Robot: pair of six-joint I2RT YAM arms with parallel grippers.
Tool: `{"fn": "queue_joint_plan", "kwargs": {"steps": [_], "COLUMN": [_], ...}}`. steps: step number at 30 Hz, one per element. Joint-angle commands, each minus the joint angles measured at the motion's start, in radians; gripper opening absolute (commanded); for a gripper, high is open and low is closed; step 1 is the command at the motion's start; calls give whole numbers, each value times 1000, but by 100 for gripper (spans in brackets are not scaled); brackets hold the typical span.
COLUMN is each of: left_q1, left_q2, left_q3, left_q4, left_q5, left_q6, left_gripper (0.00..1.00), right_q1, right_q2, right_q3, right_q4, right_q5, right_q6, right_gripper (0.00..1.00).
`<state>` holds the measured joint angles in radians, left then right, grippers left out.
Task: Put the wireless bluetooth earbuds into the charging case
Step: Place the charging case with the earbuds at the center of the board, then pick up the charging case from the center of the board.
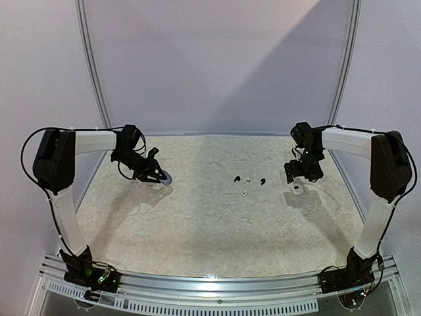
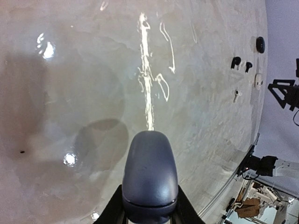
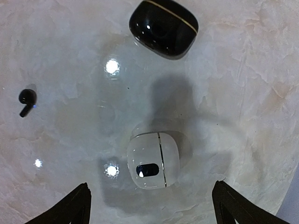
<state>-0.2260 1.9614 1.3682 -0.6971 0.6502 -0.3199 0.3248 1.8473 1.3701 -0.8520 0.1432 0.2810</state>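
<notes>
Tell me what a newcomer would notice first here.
The left pincer grips a slate-blue case at the left side of the table. On the right, the open right pincer hangs over a closed white case, with a glossy black case near it. Tiny loose earbuds lie scattered mid-table between the arms.

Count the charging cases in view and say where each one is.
3. A grey-blue case sits clamped in the left gripper. A white case lies under the open right gripper. A black case lies just beyond it.

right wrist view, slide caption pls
Open right gripper above a white pebble-shaped case; glossy black case beyond, small black earbud at left.
</notes>
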Motion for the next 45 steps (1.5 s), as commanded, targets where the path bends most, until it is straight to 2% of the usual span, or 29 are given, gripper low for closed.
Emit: {"fn": "queue_joint_plan", "kwargs": {"steps": [1, 6, 7, 12, 14, 16, 18, 19, 24, 32, 36, 39, 45], "left_q1": [54, 115, 121, 136, 139, 145, 148, 149, 147, 131, 101, 66, -25], "left_q2": [35, 109, 120, 135, 127, 113, 93, 82, 24, -107, -176, -240, -381], "left_q3": [37, 12, 8, -12, -10, -5, -1, 0, 14, 46, 58, 72, 70], "left_q4": [43, 93, 99, 100, 87, 60, 24, 7, -72, -133, -134, -142, -143], "left_q5": [29, 8, 4, -29, -49, -77, -115, -137, -212, -228, -180, -135, -9], "left_q6": [-46, -67, -72, -99, -87, -78, -66, -59, -16, 47, 93, 151, 259], "left_gripper": [0, 0, 3, 45, 57, 73, 94, 98, 99, 99, 98, 94, 88], "right_q1": [-6, -29, -38, -52, -52, -52, -52, -52, -52, -51, -9, 89, 432], "right_q2": [55, 101, 106, 132, 142, 149, 150, 150, 156, 137, 22, -115, -419], "right_q3": [-16, -16, -18, -33, -42, -57, -71, -76, -88, -99, -146, -197, -319], "right_q4": [31, 56, 61, 89, 94, 105, 117, 123, 131, 108, 157, 233, 522], "right_q5": [7, -13, -20, -67, -73, -79, -85, -87, -79, -80, -76, -38, 79], "right_q6": [-56, -92, -93, -102, -103, -100, -99, -98, -98, -101, -130, -197, -415], "right_gripper": [91, 90, 90, 85, 83, 81, 79, 78, 67, 29, 23, 21, 20]}}
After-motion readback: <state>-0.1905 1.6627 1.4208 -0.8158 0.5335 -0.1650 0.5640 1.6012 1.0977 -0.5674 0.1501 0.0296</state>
